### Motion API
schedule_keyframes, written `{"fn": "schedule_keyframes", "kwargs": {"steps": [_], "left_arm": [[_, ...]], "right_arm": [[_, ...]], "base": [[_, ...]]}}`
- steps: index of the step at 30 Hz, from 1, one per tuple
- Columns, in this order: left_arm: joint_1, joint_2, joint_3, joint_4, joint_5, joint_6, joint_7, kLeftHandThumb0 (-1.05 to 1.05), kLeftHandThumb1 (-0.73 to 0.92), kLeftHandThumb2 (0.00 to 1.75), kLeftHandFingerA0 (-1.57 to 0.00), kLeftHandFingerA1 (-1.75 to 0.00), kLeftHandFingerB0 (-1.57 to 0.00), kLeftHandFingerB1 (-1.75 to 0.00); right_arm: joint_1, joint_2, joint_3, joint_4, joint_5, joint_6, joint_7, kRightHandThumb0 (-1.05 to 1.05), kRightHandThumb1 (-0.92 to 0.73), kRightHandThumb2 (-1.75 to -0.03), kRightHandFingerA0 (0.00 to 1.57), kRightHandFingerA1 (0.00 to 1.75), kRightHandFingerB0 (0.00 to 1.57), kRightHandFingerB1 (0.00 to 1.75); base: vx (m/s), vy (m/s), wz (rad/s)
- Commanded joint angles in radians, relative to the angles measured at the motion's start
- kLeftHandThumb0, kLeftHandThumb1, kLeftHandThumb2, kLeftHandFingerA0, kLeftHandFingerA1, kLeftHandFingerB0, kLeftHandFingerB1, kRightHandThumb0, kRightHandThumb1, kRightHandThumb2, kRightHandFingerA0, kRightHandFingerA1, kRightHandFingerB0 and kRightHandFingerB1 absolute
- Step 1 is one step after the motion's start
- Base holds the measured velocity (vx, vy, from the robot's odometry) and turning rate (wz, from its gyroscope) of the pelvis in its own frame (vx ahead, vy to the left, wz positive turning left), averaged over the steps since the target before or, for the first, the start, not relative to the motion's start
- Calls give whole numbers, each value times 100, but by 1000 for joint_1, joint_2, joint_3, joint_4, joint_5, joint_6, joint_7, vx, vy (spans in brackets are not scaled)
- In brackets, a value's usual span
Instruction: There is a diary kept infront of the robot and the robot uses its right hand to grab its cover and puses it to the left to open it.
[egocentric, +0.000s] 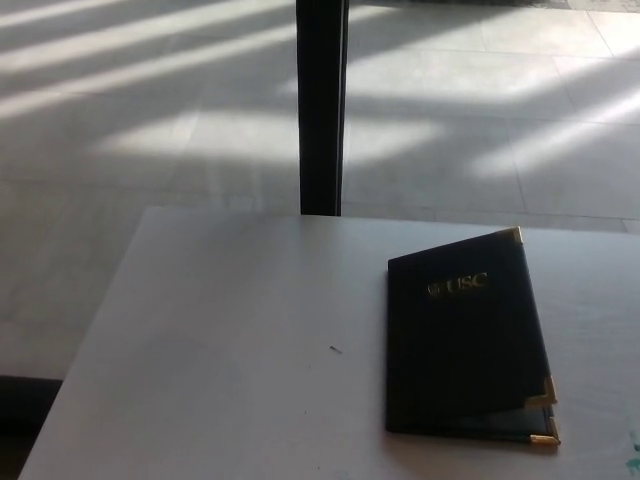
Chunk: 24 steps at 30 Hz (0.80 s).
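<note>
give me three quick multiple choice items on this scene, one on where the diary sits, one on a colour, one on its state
1. Where on the white table does the dark leather diary with gold lettering lie?
A. right side
B. left side
C. far left corner

2. What colour are the metal corner caps on the diary?
A. silver
B. gold
C. red

3. What state is the diary's cover in?
A. laid fully open to the left
B. torn off
C. nearly closed, its right edge slightly raised

Answers: 1 A, the diary lies right of the table's middle. 2 B, the caps glint gold. 3 C, the cover lies over the pages with a small gap at the near right corner; no robot hand is in view.
</note>
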Motion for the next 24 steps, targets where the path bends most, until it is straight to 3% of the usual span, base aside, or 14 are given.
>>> {"fn": "schedule_keyframes", "kwargs": {"steps": [1, 16, 24], "left_arm": [[8, 21, -8, 6, -32, 1, 6, -105, 83, 149, -48, -148, -28, -128], [18, 25, -15, 11, -61, 5, -4, -105, 82, 148, -46, -145, -25, -125], [14, 27, -23, 12, -67, 4, 16, -105, 80, 152, -62, -158, -39, -138]], "right_arm": [[13, 53, 39, -4, 19, -4, -32, -85, -92, -73, 35, 49, 28, 44], [138, 193, 236, -19, -68, -66, -14, -81, -92, -73, 36, 49, 27, 42], [164, 201, 275, -9, -109, -120, -6, -78, -92, -74, 32, 46, 24, 41]], "base": [[0, 0, 0], [0, 0, 0], [0, 0, 0]]}}
